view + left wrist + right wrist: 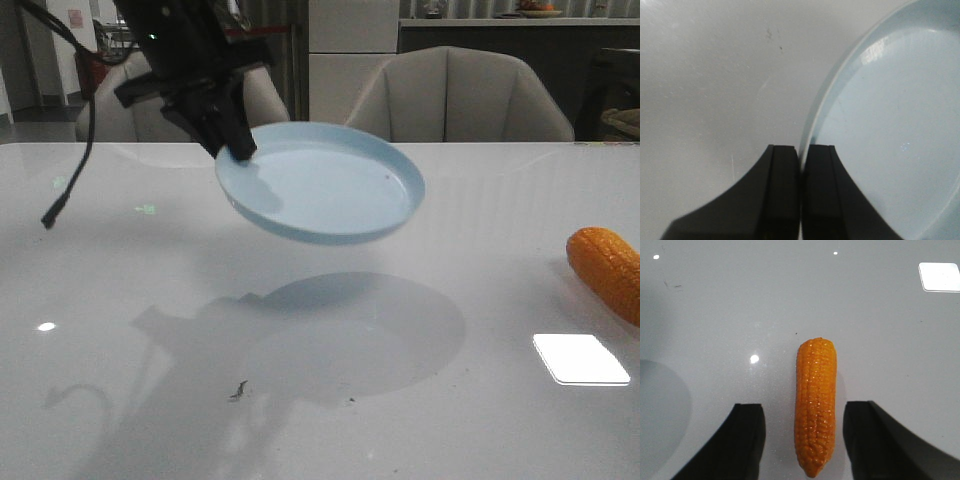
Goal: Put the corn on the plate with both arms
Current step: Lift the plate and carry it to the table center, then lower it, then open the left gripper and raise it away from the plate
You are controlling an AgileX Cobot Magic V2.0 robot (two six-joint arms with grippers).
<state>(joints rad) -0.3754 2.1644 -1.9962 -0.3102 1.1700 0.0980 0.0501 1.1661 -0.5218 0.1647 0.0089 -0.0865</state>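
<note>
My left gripper [238,150] is shut on the rim of the pale blue plate [330,185] and holds it tilted in the air above the table, its shadow below. In the left wrist view the two fingers pinch the plate's [890,125] edge at the left gripper [801,155]. The orange corn [606,268] lies on the table at the right edge. In the right wrist view the corn [815,405] lies between the open fingers of my right gripper [805,412], untouched by either finger. The right gripper does not show in the front view.
A white glossy table [150,380] carries a bright square reflection [580,358] near the corn. A thin black cable [70,185] hangs from the left arm. Beige chairs [460,95] stand behind the table's far edge.
</note>
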